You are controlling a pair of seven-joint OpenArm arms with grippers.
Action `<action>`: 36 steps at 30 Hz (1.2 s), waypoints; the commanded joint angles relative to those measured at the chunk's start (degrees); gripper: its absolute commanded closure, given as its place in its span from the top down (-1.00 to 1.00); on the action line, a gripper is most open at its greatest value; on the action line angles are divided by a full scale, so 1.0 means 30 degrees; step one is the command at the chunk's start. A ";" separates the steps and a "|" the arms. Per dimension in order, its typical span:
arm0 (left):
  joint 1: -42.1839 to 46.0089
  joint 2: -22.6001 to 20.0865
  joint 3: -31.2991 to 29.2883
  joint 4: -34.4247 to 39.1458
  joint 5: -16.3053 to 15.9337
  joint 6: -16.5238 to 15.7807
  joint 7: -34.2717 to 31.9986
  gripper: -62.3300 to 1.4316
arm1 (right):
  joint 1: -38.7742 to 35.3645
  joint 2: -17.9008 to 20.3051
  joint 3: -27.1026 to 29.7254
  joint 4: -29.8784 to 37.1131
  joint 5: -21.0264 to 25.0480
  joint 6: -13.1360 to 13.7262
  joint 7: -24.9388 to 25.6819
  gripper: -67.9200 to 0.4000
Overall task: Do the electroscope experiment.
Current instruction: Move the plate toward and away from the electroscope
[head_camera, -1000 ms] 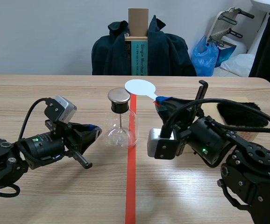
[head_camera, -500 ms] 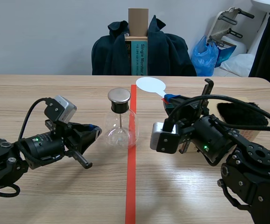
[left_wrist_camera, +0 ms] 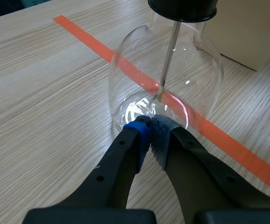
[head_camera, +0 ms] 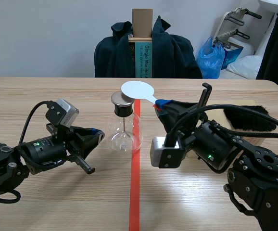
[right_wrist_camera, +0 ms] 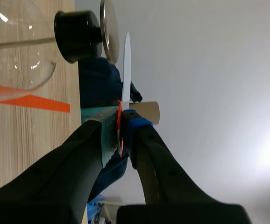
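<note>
Scene view: the electroscope [head_camera: 125,132], a clear glass flask with a metal cap [head_camera: 122,99], stands on the tabletop [head_camera: 57,96]. The right hand [head_camera: 161,105] is beside the flask's neck. It is clamped on the stem of a white disc [head_camera: 136,89], which it holds just above and behind the cap. The left hand [head_camera: 96,134] sits low on the opposite side of the electroscope. A black fur piece [head_camera: 247,118] lies well apart from the flask, beyond the right arm.

Left wrist view: here we see what the scene view hides. The left hand [left_wrist_camera: 150,130] is closed on nothing, its pads [left_wrist_camera: 138,135] meeting right at the foot of the glass. The thin rod [left_wrist_camera: 168,56] hangs from the black stopper [left_wrist_camera: 181,7] inside the bulb.

Right wrist view: the right hand [right_wrist_camera: 120,128] pinches the white disc [right_wrist_camera: 126,70], seen edge-on. A narrow gap shows between it and the metal cap [right_wrist_camera: 108,30] (the scene view makes them look overlapped).

We judge the flask light, slick and fragile, and easy to tip if nudged low. It is best steadied at the stopper or neck, never squeezed at the bulb. The disc looks thin and stiff, and the stem is the right place to hold it.
</note>
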 commanded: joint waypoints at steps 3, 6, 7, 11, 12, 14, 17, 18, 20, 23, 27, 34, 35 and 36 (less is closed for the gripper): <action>-0.0102 -0.0102 -0.0197 0.0430 -0.0117 0.0022 -0.0335 -0.87 | 0.0277 0.0146 0.0219 0.0299 0.0131 -0.0204 0.1071 -0.97; -0.0102 -0.0102 -0.0197 0.0430 -0.0117 0.0022 -0.0335 -0.87 | 0.0277 0.0146 0.0219 0.0299 0.0131 -0.0204 0.1887 -0.97; -0.0102 -0.0102 -0.0197 0.0430 -0.0117 0.0022 -0.0335 -0.87 | 0.0277 0.0146 0.0219 0.0299 0.0131 -0.0204 0.2091 -0.97; -0.0102 -0.0102 -0.0197 0.0430 -0.0117 0.0022 -0.0335 -0.87 | 0.0277 0.0146 0.0219 0.0299 0.0131 -0.0277 0.2739 -0.97; -0.0102 -0.0102 -0.0197 0.0430 -0.0117 0.0022 -0.0335 -0.87 | 0.0277 0.0146 0.0219 0.0299 0.0131 -0.0277 0.2841 -0.97; -0.0102 -0.0102 -0.0197 0.0430 -0.0117 0.0022 -0.0335 -0.87 | 0.0277 0.0146 0.0219 0.0299 0.0131 -0.0328 0.2892 -0.97; -0.0102 -0.0102 -0.0197 0.0430 -0.0117 0.0022 -0.0335 -0.87 | 0.0277 0.0138 0.0219 0.0299 0.0131 -0.0328 0.2892 -0.97; -0.0102 -0.0102 -0.0197 0.0430 -0.0117 0.0022 -0.0335 -0.87 | 0.0277 0.0138 0.0219 0.0299 0.0131 -0.0328 0.2885 -0.97; -0.0102 -0.0102 -0.0197 0.0430 -0.0117 0.0022 -0.0335 -0.87 | 0.0277 0.0146 0.0219 0.0299 0.0131 -0.0328 0.2798 -0.97; -0.0102 -0.0102 -0.0197 0.0430 -0.0117 0.0022 -0.0335 -0.87 | 0.0277 0.0146 0.0219 0.0299 0.0131 -0.0328 0.2346 -0.97; -0.0102 -0.0102 -0.0197 0.0430 -0.0117 0.0022 -0.0335 -0.87 | 0.0270 0.0146 0.0219 0.0299 0.0146 -0.0321 0.1290 -0.97; -0.0102 -0.0102 -0.0197 0.0430 -0.0117 0.0022 -0.0335 -0.87 | 0.0270 0.0146 0.0219 0.0299 0.0153 -0.0328 -0.1341 -0.97; -0.0102 -0.0102 -0.0197 0.0430 -0.0117 0.0022 -0.0335 -0.87 | 0.0270 0.0146 0.0219 0.0299 0.0153 -0.0328 -0.1741 -0.97; -0.0102 -0.0102 -0.0197 0.0430 -0.0117 0.0022 -0.0335 -0.87 | 0.0270 0.0153 0.0219 0.0299 0.0153 -0.0328 -0.2135 -0.97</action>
